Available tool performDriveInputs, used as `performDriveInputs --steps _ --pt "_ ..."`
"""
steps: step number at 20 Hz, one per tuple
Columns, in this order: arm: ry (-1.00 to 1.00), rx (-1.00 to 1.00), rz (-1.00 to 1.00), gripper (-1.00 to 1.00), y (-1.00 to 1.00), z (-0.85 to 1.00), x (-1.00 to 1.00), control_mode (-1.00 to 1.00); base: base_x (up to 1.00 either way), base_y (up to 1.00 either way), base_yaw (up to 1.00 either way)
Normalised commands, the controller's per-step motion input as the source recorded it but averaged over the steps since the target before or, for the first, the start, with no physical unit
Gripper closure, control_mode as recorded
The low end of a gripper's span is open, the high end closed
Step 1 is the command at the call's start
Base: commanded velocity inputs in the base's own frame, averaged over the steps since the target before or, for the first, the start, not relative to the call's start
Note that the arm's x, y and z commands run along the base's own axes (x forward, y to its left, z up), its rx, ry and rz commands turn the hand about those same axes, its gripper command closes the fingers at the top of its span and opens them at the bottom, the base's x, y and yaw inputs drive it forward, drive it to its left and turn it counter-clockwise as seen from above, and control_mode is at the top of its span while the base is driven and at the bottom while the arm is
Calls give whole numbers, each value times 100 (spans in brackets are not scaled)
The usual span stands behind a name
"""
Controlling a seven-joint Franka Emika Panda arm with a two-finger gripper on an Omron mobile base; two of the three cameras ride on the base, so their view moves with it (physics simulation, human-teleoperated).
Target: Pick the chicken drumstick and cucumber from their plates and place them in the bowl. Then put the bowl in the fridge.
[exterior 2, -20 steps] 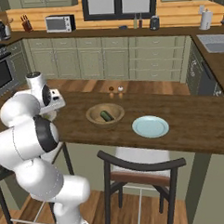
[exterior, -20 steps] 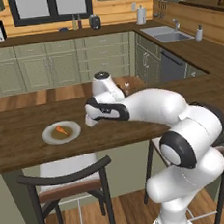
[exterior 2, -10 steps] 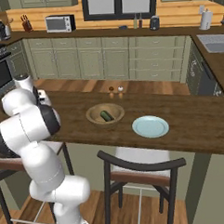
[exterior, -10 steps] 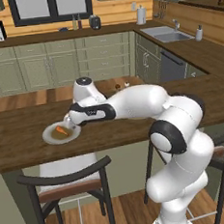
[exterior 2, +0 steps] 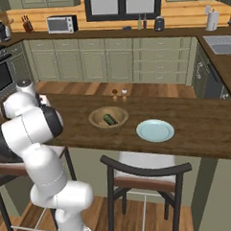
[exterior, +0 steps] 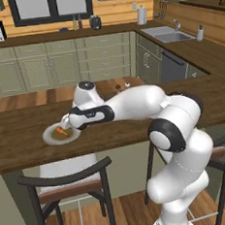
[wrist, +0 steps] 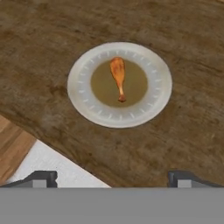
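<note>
- The hand [wrist: 113, 177] hovers open and empty above the chicken drumstick [wrist: 118, 77], lined up for a grasp.
- The cucumber [exterior 2: 109, 119] already lies in the bowl [exterior 2: 95, 118].

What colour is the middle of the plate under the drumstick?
Brownish, inside a pale grey-white rim; the plate shows best in the hand view.

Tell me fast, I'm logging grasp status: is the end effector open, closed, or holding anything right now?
End effector: open and empty, fingertips spread wide above the plate, with the chicken drumstick lying untouched on it.
</note>
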Motion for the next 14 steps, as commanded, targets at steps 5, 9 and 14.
performDriveInputs --steps 5,9,14 --pt "0 5 -2 -100 27 -37 36 -100 0 0 0" --pt "2 2 -1 -100 31 -23 59 -100 0 0 0" --pt "11 -2 0 -100 38 0 65 -100 0 0 0"
